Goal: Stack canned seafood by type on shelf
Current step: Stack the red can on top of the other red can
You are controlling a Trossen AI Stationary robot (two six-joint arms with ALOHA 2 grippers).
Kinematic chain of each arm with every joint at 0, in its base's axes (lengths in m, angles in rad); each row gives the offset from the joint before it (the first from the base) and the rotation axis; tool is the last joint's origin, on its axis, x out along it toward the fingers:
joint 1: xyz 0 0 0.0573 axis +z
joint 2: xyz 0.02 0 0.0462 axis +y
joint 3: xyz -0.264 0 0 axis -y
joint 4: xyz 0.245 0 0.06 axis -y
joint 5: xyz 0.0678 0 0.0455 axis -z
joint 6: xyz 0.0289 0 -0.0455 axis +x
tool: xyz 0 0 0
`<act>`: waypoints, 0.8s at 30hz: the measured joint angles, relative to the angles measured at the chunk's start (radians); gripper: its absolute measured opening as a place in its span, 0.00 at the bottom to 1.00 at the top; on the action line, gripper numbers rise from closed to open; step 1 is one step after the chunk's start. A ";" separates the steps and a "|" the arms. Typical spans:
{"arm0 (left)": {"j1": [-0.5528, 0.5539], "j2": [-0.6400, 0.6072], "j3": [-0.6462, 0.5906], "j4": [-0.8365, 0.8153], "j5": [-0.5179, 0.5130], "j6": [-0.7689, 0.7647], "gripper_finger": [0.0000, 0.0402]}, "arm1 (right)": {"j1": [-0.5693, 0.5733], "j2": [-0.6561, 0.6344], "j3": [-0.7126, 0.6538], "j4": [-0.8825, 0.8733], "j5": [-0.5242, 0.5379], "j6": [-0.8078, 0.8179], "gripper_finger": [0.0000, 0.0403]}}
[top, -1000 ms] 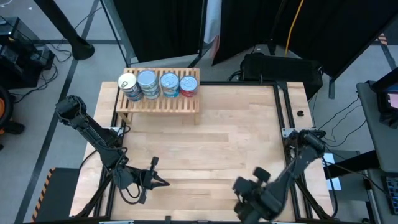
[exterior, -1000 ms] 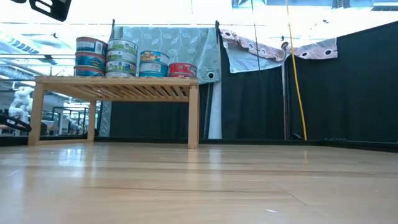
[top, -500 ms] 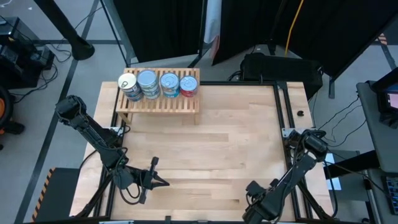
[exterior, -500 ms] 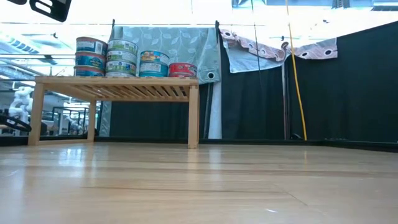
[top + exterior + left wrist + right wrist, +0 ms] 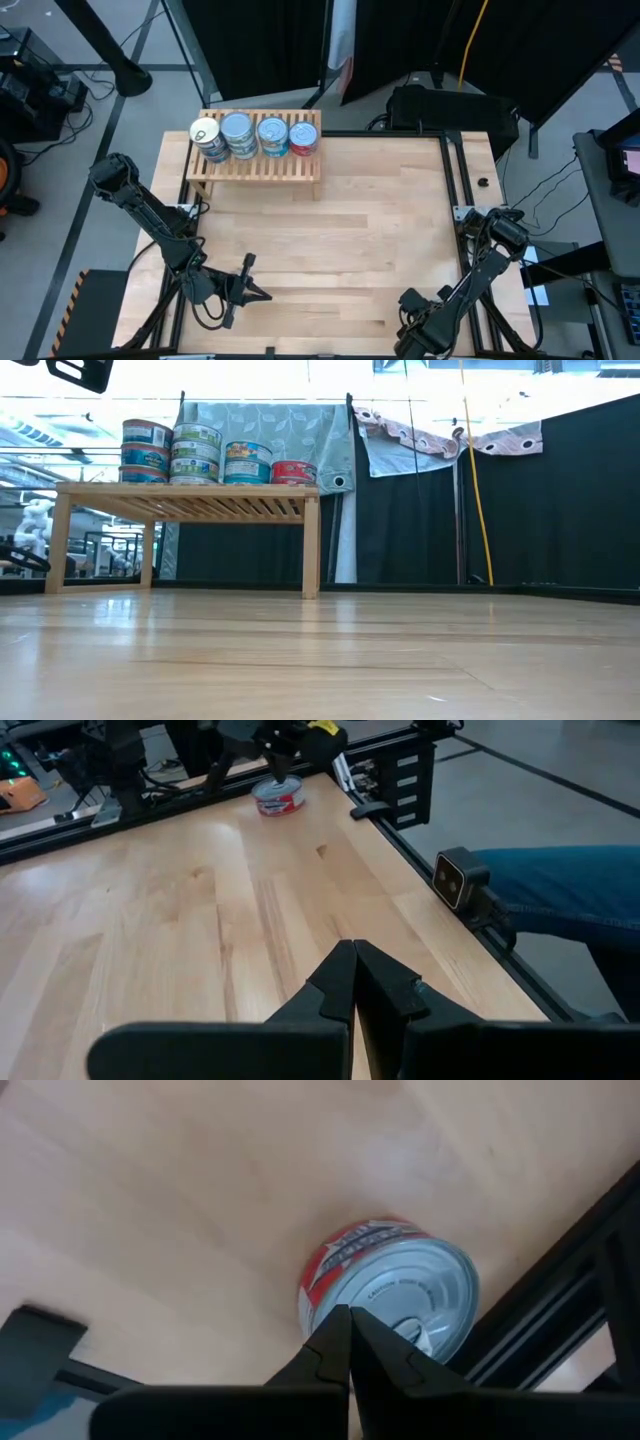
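Observation:
On the slatted shelf (image 5: 258,160) at the table's far left, the canned seafood stands in four stacks: blue-labelled tins (image 5: 196,452) and a single red tin (image 5: 293,472) at the right end. One more red-labelled can (image 5: 390,1285) with a silver top stands on the tabletop at the near right corner, also seen in the left wrist view (image 5: 278,796). My right gripper (image 5: 350,1315) is shut and points steeply down over this can's near rim. My left gripper (image 5: 353,955) is shut and hovers over the near left of the table (image 5: 266,294), touching nothing. My right gripper has its shut fingertips (image 5: 340,1330) over the rim of the red can's top (image 5: 400,1320), coming from above. I cannot tell whether they touch the can. The can stands flat on the table.
A black frame rail (image 5: 400,780) runs close beside the lone can along the table's edge. A small camera (image 5: 458,880) sits on the rail, and a person's leg in jeans (image 5: 560,885) shows beyond it. Bare wood (image 5: 380,210) lies between the shelf and the arms.
My right gripper has sunk toward the table's near edge, down over the lone red can, rolling its wrist and tipping steeper as it went. It has stayed shut.

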 joint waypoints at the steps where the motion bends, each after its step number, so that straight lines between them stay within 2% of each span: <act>1: 0.000 0.000 0.000 0.000 0.000 0.000 0.03 | 0.000 0.000 -0.004 0.002 0.000 0.000 0.00; 13: -0.001 0.000 0.000 0.000 0.000 -0.001 0.03 | 0.000 -0.001 -0.103 0.104 -0.007 0.014 0.00; 24: -0.001 0.000 0.000 -0.002 0.000 -0.001 0.03 | -0.002 -0.002 -0.109 0.120 0.010 0.033 0.00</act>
